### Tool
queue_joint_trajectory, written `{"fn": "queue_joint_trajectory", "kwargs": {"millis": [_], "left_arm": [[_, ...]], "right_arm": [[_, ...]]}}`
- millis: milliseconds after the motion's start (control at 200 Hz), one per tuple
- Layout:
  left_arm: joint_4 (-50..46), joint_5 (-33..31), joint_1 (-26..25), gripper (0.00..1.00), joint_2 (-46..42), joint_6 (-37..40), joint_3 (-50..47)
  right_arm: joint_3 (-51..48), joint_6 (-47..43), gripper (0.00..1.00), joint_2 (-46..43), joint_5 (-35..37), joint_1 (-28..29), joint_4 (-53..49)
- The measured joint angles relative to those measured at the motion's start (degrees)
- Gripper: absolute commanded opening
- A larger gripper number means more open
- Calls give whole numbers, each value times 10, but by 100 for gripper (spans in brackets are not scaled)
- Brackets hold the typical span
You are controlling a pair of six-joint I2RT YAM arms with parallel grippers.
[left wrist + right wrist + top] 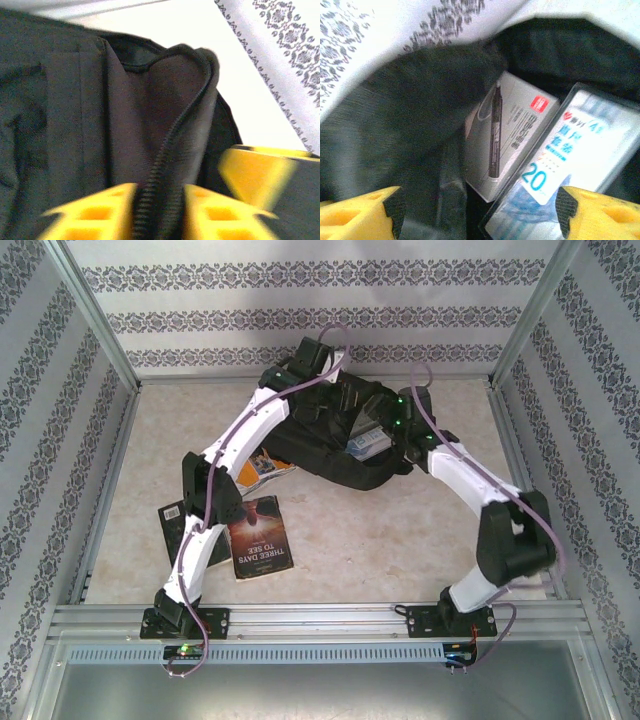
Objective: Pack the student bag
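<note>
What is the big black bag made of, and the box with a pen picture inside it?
The student bag looks like soft woven fabric, matte: it folds and sags, with a ribbed zipper edge. The pen box seems to be thin printed cardboard, slightly glossy, with sharp folded corners.

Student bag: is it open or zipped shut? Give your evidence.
Open. The student bag gapes: a white pen box and a blue-printed packet lie inside, and its zipper edge stands unzipped.
</note>
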Motion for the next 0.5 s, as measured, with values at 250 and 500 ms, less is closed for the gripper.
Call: {"fn": "queue_joint_trajectory", "kwargs": {"millis": [250,500], "left_arm": [[27,17,-4,62,-117,-17,-162],[69,-60,-2,72,-471,-59,-469]], "right_arm": [[-72,-55,77,-186,84,7,-93],[-70,-138,78,-258,78,142,-162]]}}
